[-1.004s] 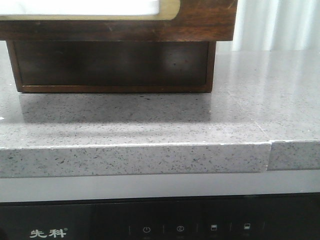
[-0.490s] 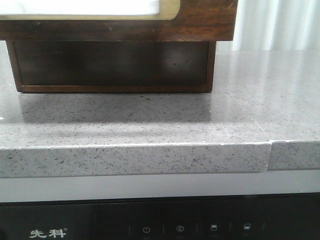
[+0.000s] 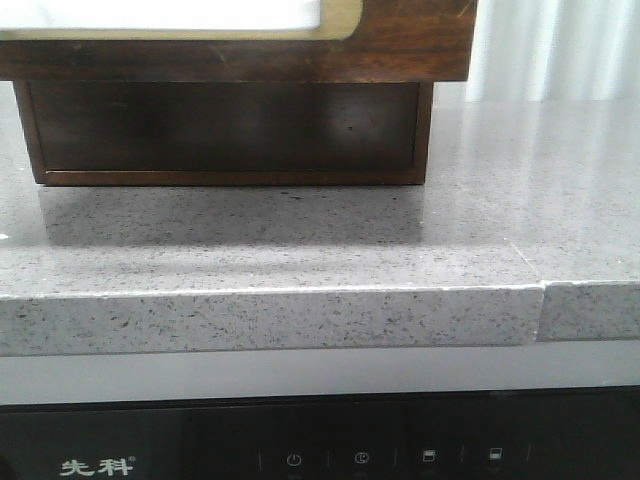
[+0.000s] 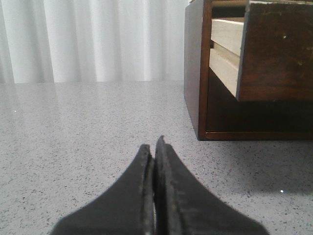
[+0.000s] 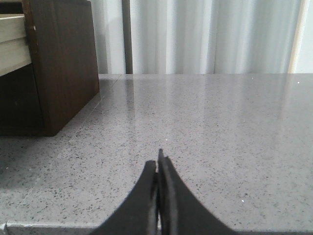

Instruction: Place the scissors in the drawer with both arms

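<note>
Both clenched on nothing: left end effector [image 4: 155, 147] and right end effector [image 5: 158, 159] over the desk [image 3: 300, 250], drawer [image 4: 274, 49] pulled out ahead of the left.

Grey speckled stone desk [image 3: 300, 250], joint line in front edge at right. Dark wooden cabinet [image 3: 225, 130] stands on desk, far side. White curtain [image 5: 210, 36] behind desk. Black appliance panel [image 3: 320, 440] below desk edge, white symbols on it.

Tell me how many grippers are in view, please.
2. The left gripper is shut over the grey countertop beside the wooden cabinet. The right gripper is shut over the counter on its other side.
</note>
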Tool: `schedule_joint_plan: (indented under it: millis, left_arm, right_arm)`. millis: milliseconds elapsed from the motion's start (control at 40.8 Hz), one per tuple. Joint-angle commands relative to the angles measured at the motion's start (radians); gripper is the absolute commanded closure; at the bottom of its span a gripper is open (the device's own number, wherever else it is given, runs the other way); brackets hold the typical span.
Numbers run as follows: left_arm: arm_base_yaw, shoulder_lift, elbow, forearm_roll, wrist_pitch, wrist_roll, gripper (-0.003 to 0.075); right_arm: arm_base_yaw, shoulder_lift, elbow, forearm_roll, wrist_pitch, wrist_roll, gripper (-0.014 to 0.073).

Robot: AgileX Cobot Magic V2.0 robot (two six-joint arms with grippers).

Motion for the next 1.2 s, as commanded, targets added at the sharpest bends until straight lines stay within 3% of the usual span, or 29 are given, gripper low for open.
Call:
schedule_joint_plan:
  millis: [0,318,1175]
  left_arm:
    - [0.0,-0.019,0.024,-0.007,-0.089,-0.001,0.0741]
    - [0.0,-0.019,0.024,-0.007,-0.089,-0.001,0.0741]
    - [0.0,-0.019,0.024,-0.007,-0.089,-0.001,0.0741]
  right_arm:
    - [-0.005,-0.016,0.002,0.029,-0.081,0.002,0.0711]
    - [-0.005,-0.016,0.002,0.032,-0.076,-0.052,0.0711]
    - [-0.005,-0.016,0.002,0.041,-0.077,-0.052,0.0711]
